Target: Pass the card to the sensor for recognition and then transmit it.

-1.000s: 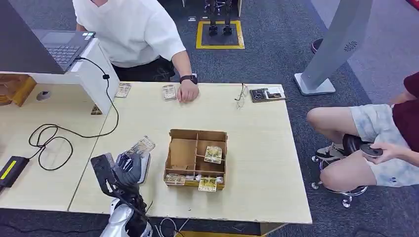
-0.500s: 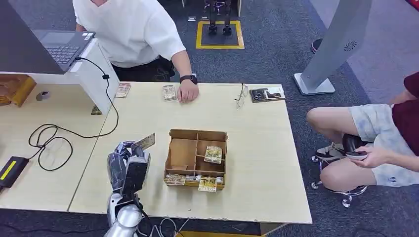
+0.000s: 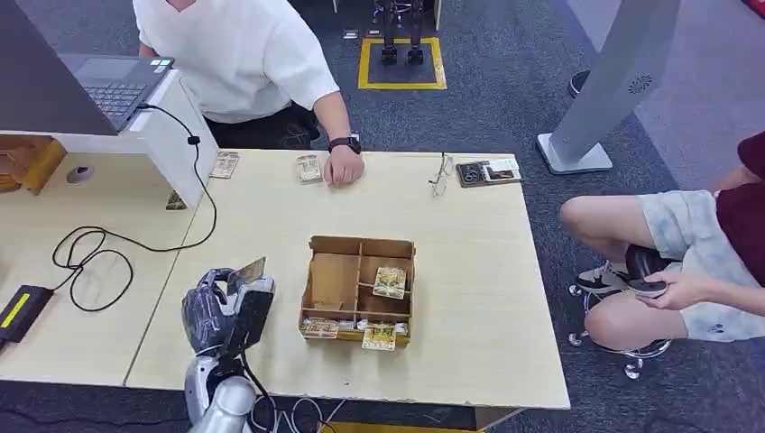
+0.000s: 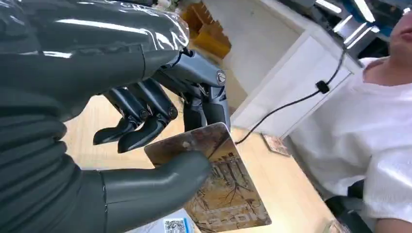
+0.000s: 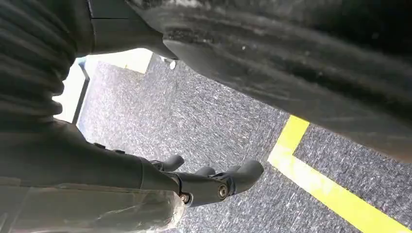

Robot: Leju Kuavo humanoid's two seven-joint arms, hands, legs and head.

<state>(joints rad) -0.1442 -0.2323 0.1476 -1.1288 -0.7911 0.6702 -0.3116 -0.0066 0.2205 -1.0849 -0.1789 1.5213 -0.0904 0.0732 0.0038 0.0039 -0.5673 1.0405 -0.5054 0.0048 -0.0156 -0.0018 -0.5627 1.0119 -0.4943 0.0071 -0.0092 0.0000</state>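
My left hand point(image 3: 221, 311) hovers above the table's near left part, just left of the cardboard box. It pinches a brown patterned card point(image 3: 248, 270) between thumb and fingers, and the card stands up at a tilt. In the left wrist view the card point(image 4: 223, 189) juts out past the thumb of that hand point(image 4: 121, 121), pointing toward the person in white. A white label with a QR code point(image 4: 175, 225) peeks out under the thumb. My right hand point(image 5: 214, 182) hangs over grey carpet with loosely spread fingers and holds nothing.
A compartmented cardboard box point(image 3: 359, 248) holds more cards point(image 3: 390, 281). A person in white rests a hand point(image 3: 343, 167) next to a card point(image 3: 308, 169) at the far edge. A cable point(image 3: 90, 257) and a black device point(image 3: 20, 311) lie left. A person point(image 3: 686, 253) sits on the right.
My left hand has turned at the wrist and shifted a little left, still holding the card, which now stands more edge-on. The seated person's hand has moved slightly.
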